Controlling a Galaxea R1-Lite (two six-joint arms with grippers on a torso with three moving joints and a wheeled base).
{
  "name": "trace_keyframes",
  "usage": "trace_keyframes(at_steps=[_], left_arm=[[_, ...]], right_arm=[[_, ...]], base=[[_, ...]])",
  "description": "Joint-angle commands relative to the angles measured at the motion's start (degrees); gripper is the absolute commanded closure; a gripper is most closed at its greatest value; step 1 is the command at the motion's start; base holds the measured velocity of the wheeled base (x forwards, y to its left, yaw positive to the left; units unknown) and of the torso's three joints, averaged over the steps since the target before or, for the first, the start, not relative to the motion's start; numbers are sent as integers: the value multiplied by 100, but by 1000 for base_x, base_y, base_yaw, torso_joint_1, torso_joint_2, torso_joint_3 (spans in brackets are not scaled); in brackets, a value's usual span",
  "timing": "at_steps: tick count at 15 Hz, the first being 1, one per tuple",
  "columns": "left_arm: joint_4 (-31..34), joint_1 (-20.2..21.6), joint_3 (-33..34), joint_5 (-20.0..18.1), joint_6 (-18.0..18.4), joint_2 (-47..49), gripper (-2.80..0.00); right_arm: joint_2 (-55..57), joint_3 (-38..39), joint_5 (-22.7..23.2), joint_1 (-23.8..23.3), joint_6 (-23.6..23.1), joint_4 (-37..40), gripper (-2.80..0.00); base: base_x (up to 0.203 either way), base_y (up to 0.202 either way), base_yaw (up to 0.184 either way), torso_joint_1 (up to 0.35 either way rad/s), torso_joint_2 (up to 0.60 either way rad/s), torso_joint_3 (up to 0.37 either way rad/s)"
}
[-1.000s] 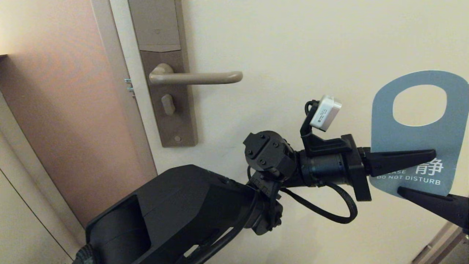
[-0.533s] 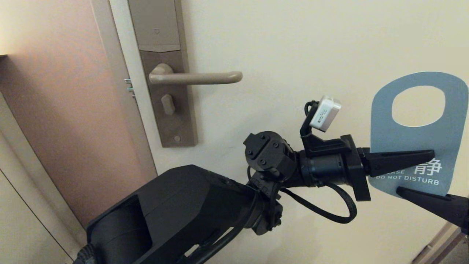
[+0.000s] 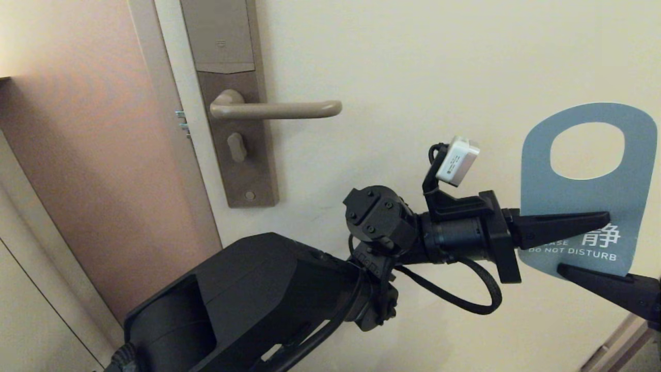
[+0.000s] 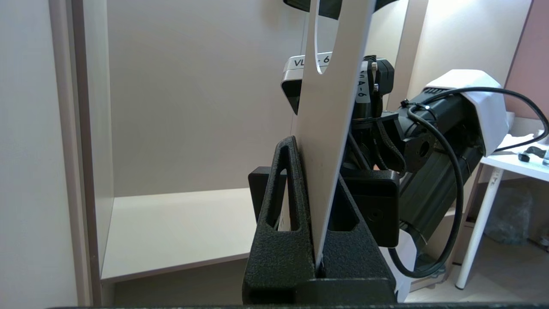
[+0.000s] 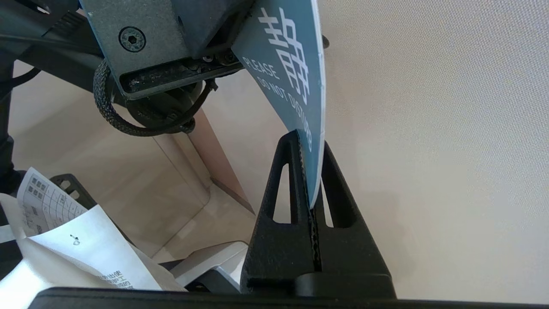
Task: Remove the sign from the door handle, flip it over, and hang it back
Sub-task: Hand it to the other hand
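Note:
The sign (image 3: 537, 170) is held upright in the air at the right, well clear of the door handle (image 3: 279, 109). Its blue "DO NOT DISTURB" face points at the head camera. My left gripper (image 3: 604, 219) reaches in from the left and is shut on the sign's lower part, just above the lettering. In the left wrist view the left gripper (image 4: 317, 171) pinches the sign (image 4: 339, 86), whose white face shows there. My right gripper (image 3: 565, 269) comes from the lower right, shut on the bottom edge. In the right wrist view the right gripper (image 5: 309, 146) clamps the sign (image 5: 291, 38). The handle is bare.
The handle sits on a tall brown backplate (image 3: 237, 155) at the left edge of the cream door (image 3: 413, 62). A brown wall panel (image 3: 77, 155) lies further left. My left arm's black forearm (image 3: 248, 299) crosses the lower middle of the head view.
The sign and both grippers have edged a touch down and to the left. Both grips are unchanged.

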Motion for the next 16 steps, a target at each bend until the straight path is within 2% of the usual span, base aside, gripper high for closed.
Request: trace_keyframes(at_steps=[1, 12, 16], left_arm=[[-121, -1, 5, -27, -26, 9, 0], [-121, -1, -2, -27, 3, 9, 0], [-121, -1, -2, -27, 121, 21, 0]], right_arm=[[27, -2, 25, 3, 3, -15, 0], [45, -2, 25, 3, 3, -15, 0], [45, -2, 25, 3, 3, -15, 0]], base=[[0, 0, 0, 0, 0, 0], [0, 0, 0, 0, 0, 0], [0, 0, 0, 0, 0, 0]])
